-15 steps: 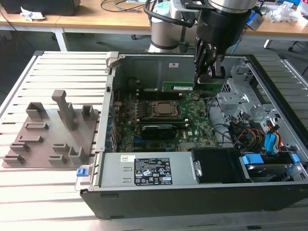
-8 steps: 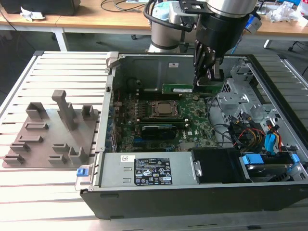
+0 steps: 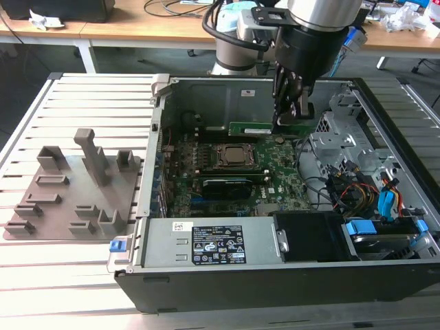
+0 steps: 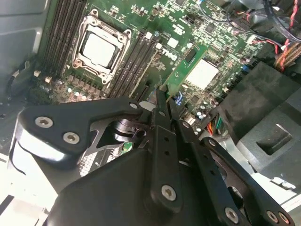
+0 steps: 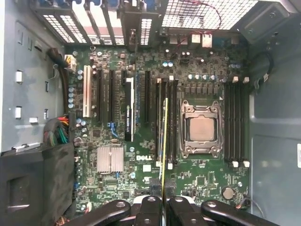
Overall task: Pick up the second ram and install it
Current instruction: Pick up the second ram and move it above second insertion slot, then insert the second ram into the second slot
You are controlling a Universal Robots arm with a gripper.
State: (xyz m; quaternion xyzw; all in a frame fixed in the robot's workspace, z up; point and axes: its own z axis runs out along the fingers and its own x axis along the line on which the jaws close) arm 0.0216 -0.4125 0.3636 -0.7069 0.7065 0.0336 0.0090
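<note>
Second ram [image 3: 251, 128], long thin green stick with pale label, on edge, level, clamped near its middle, above the motherboard [image 3: 275, 180]

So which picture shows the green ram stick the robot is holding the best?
The second wrist view: the second ram shows its flat green face with a dark chip, pinched in the gripper. The exterior view shows it as a thin strip above the motherboard. The first wrist view shows it edge-on, a thin line.

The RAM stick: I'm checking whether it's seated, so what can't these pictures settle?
- Its lower edge against the slot: the stick is small and far in the exterior view.
- Its held part: covered by the gripper in the second wrist view.
- Its face: edge-on in the first wrist view.
</note>
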